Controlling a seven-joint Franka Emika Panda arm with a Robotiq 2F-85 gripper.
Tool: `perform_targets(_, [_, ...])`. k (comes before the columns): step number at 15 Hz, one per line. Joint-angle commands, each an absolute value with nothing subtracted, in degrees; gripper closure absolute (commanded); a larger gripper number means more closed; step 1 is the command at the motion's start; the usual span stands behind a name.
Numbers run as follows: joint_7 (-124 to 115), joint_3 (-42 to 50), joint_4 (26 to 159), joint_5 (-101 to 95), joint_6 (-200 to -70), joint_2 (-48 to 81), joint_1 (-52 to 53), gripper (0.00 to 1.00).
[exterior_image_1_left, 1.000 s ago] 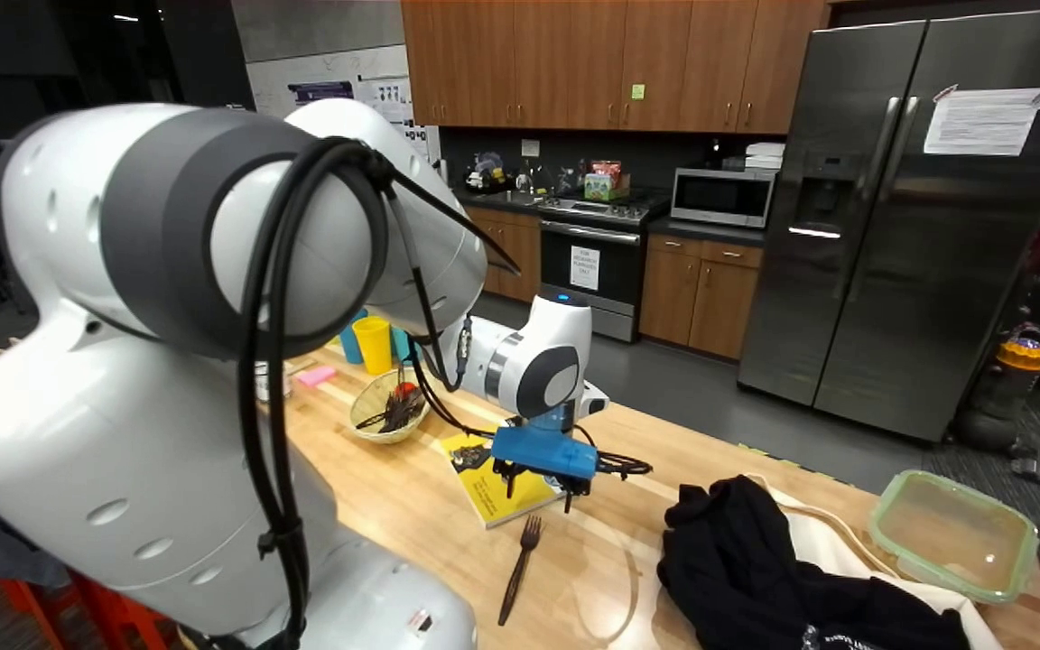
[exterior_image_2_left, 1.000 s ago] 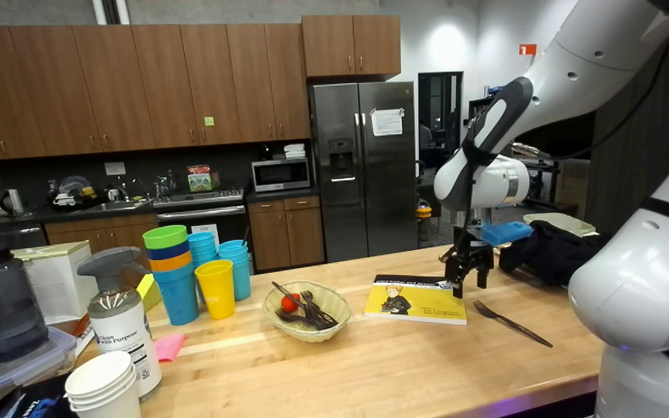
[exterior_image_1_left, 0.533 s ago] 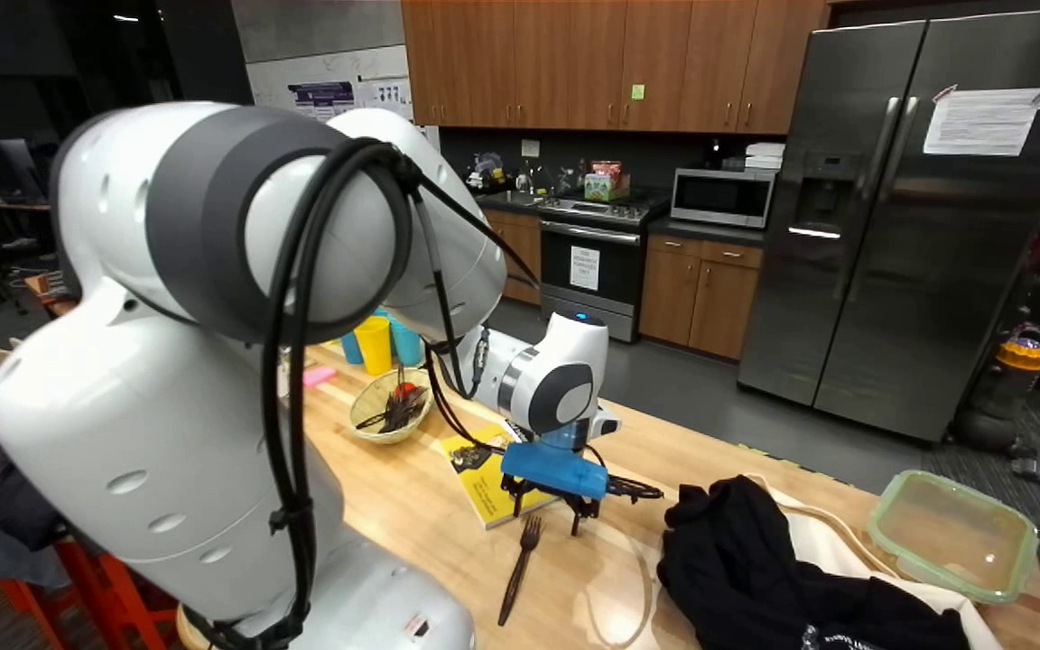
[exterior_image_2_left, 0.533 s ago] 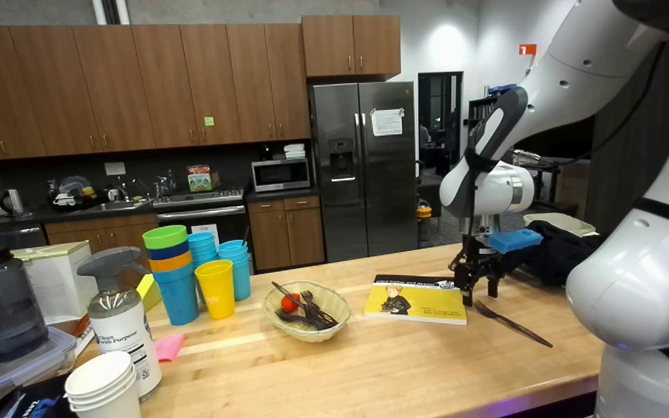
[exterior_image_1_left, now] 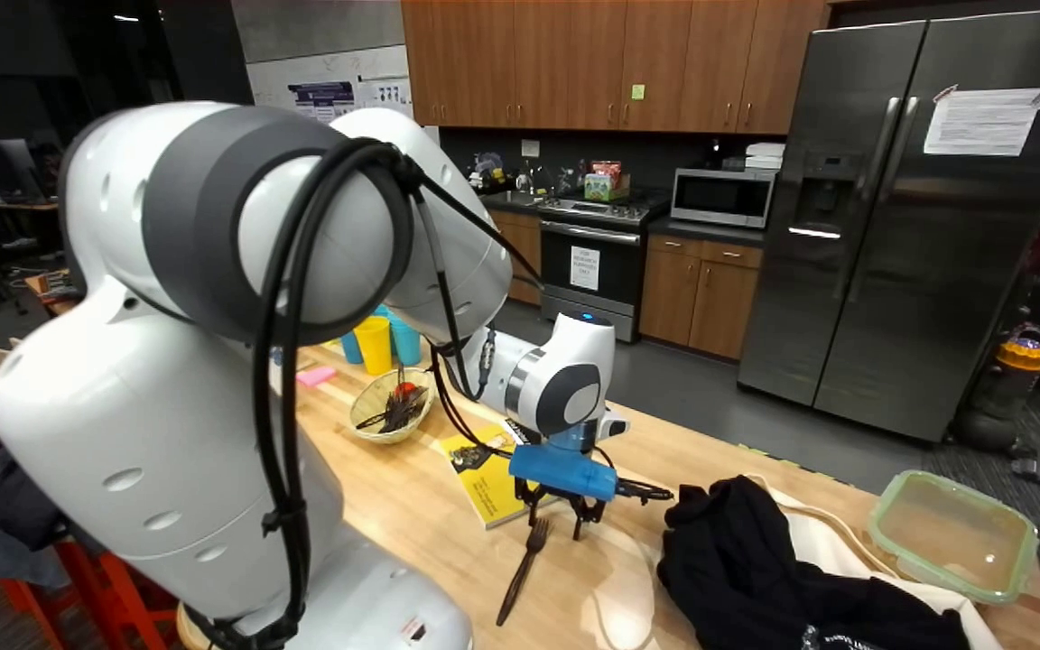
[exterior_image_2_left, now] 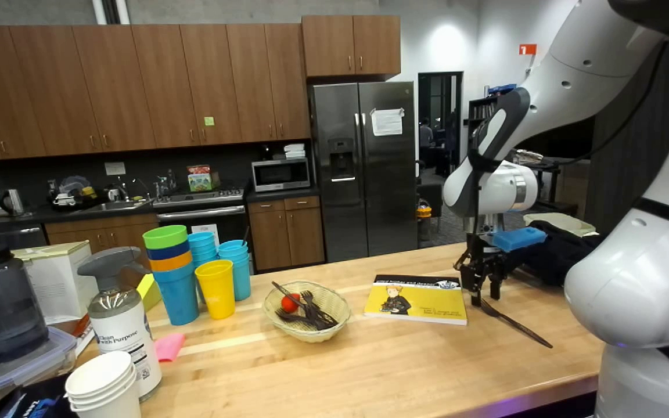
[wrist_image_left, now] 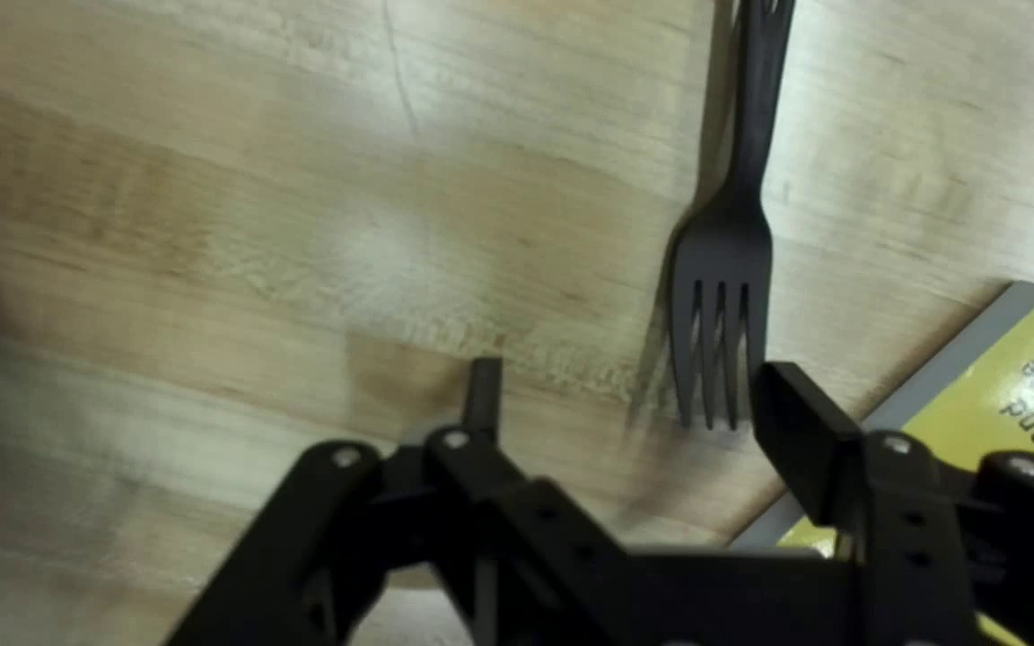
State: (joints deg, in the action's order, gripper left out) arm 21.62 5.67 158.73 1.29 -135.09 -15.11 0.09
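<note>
In the wrist view we note, toward two o'clock, a fork (wrist_image_left: 723,242): smooth, matt plastic. Toward four o'clock, a book (wrist_image_left: 975,413): paper, cover glossy. We record the tabletop (wrist_image_left: 302,224) as smooth wood, sheen patchy. The gripper (wrist_image_left: 629,386) looks matt; metal or plastic, we cannot tell. In an exterior view, at six o'clock, we log a rough woven basket (exterior_image_2_left: 311,335); in an exterior view, between four and five, a garment (exterior_image_1_left: 773,560) of matt cloth.

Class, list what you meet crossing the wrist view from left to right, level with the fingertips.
One slim black gripper fingertip, dark four-tined plastic fork, other black fingertip, yellow rectangular paperback book.
</note>
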Motion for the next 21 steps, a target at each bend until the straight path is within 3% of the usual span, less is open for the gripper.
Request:
perform_targets(1, [21.08,6.03,159.48,-1.43,-134.90,-16.11,-1.46,0.60])
perform_targets(6, [20.90,6.19,159.49,-3.72,-134.68,-16.74,-2.59,0.97])
perform_targets(7, [20.91,6.22,159.04,-3.94,-134.50,-16.47,-2.73,1.00])
perform_targets(9, [20.82,6.12,159.09,-4.30,-134.38,-16.74,-2.79,0.96])
perform_targets(11, [20.49,5.85,159.02,-4.99,-134.03,-17.14,-2.75,1.00])
perform_targets(21, [15.73,-2.07,159.76,-10.34,-130.39,-27.89,2.17,1.00])
